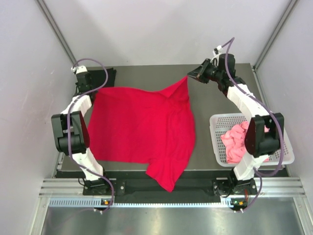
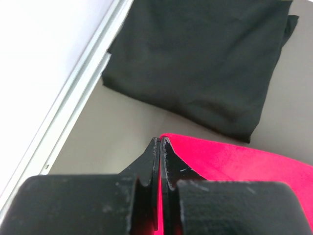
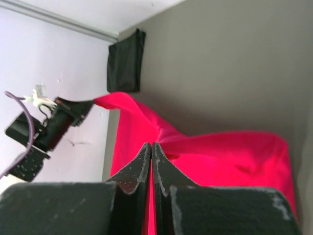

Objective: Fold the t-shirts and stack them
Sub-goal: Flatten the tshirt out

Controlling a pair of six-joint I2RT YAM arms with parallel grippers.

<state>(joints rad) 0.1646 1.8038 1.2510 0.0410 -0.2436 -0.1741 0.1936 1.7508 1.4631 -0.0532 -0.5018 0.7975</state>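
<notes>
A bright red soft t-shirt lies spread out over the middle of the dark grey table. Its two far corners are held up a little off the table.

The left gripper has its two black fingers pressed tight together on the far left corner of the red cloth. The right gripper pinches the far right corner of the same shirt, and that corner stands up in a point. The far edge of the shirt runs between the two grippers, with some soft folds near the right side. The near part of the red shirt lies flat. One bit of it reaches over the near edge of the table, between the two arm bases.

A black t-shirt, folded into a flat square, lies in the far left corner of the table, just past the left gripper. A strip of bare table shows between it and the red shirt.

A white plastic basket with lots of little holes sits on the right side of the table, next to the right arm. A salmon pink t-shirt lies scrunched up inside it. The right arm hides part of the basket.
</notes>
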